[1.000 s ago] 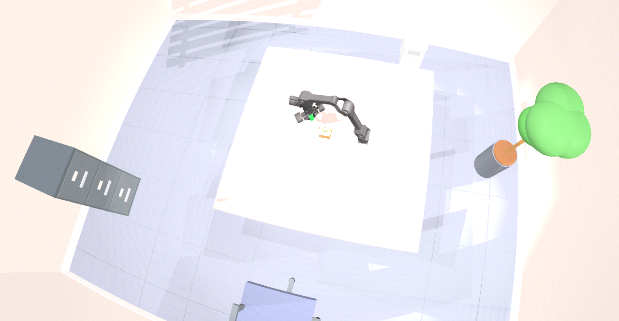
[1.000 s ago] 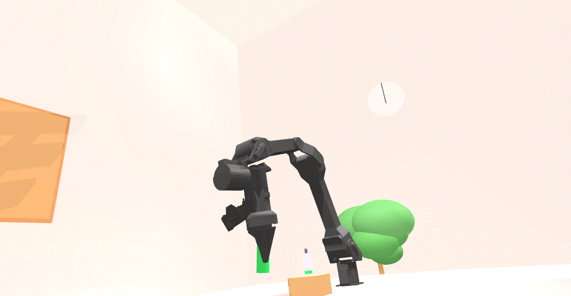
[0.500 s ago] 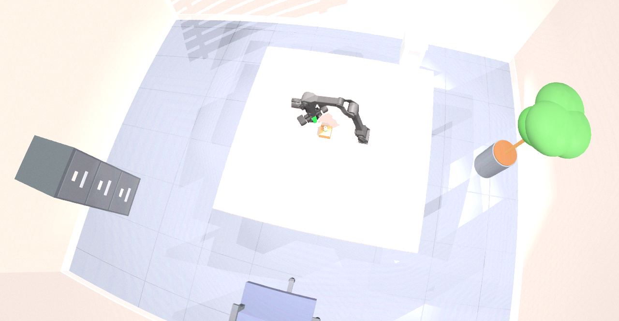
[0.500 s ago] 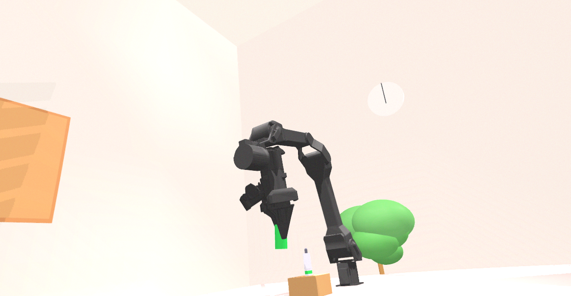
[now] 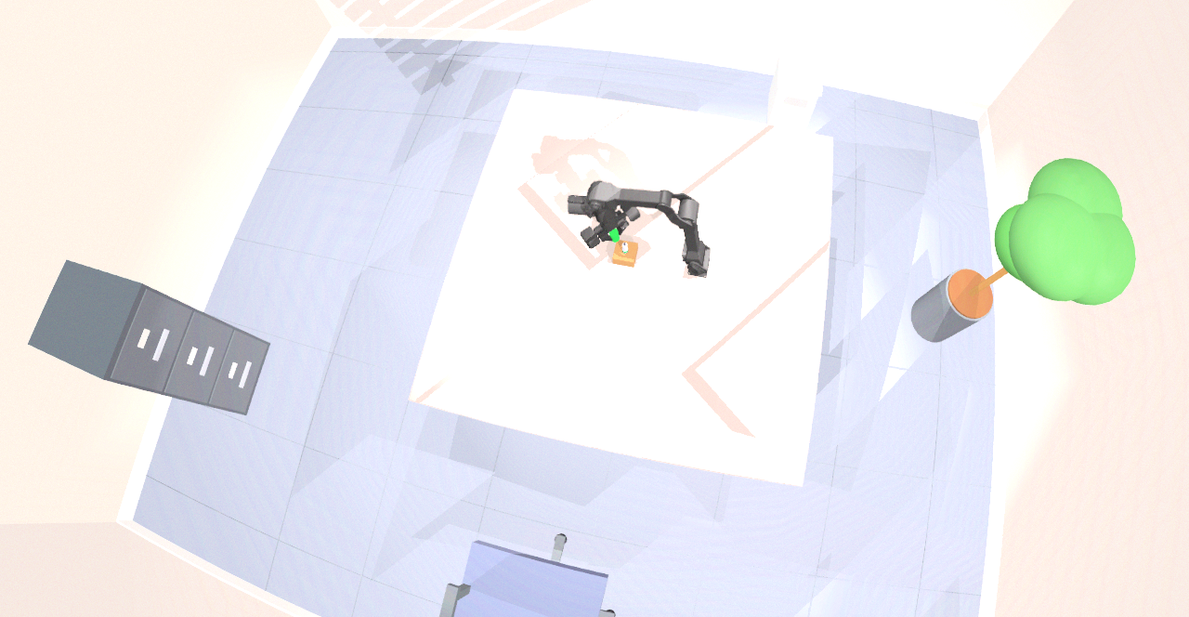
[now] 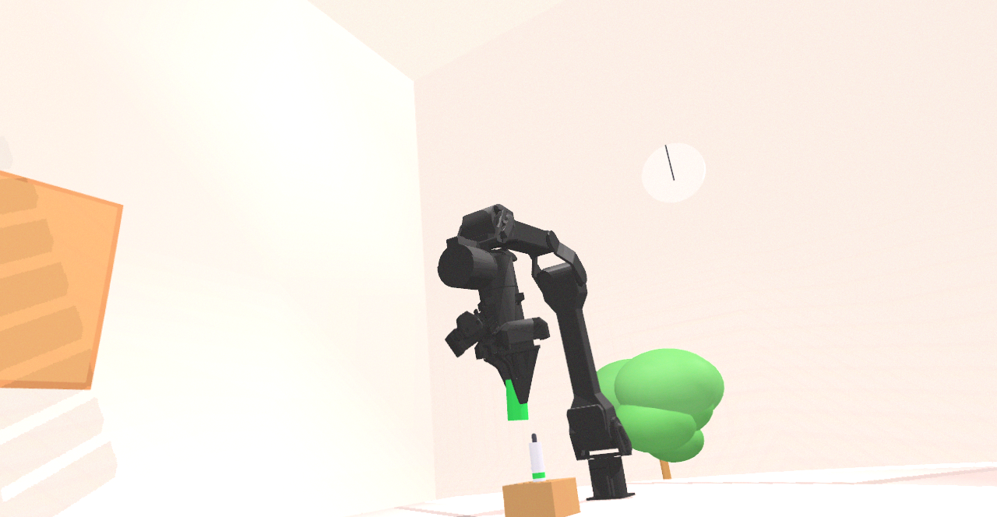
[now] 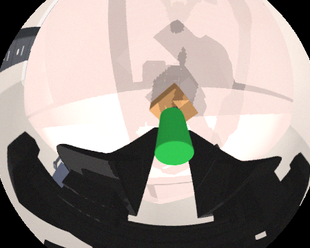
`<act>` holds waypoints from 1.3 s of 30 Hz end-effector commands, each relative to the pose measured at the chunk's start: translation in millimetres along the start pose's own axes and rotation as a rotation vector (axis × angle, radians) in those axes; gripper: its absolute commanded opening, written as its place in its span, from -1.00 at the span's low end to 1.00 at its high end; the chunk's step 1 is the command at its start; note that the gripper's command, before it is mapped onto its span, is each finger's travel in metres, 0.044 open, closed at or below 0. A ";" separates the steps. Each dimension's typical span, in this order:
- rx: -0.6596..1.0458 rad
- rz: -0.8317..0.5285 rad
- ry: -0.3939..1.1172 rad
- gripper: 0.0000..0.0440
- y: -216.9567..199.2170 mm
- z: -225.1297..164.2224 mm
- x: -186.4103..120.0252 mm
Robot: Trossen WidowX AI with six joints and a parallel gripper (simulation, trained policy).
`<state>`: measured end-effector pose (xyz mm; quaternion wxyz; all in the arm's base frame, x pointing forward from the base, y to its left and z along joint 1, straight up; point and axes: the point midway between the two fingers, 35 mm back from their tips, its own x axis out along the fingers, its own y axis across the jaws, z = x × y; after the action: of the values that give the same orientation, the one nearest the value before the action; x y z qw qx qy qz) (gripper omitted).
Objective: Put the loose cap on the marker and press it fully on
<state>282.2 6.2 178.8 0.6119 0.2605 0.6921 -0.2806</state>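
The green cap [image 5: 613, 234] [image 6: 517, 409] [image 7: 173, 138] is held between the fingers of my gripper [image 6: 516, 394] [image 7: 173, 131], which is shut on it. The cap is in the air, roughly upright. The white marker [image 5: 624, 247] [image 6: 536, 455] with a dark tip and green band stands upright in the orange holder block [image 5: 623, 258] [image 6: 530, 499] [image 7: 162, 104]. In the exterior view, the cap's lower end is above and a little left of the marker's tip, with a gap between them. In the wrist view the cap hides nearly all of the marker and part of the block.
The arm's base [image 5: 697, 262] [image 6: 607, 476] stands on the white table [image 5: 531, 347], to the right of the holder block in the top and exterior views. A potted plant [image 5: 1064, 234] [image 6: 658, 402], a grey cabinet [image 5: 150, 330] and a blue chair [image 5: 536, 580] are beyond the table.
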 end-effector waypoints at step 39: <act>-0.043 -0.038 0.058 -1.00 -18.9 -23.4 53.7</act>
<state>252.3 9.0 136.6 0.6039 0.2457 0.7080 -0.2714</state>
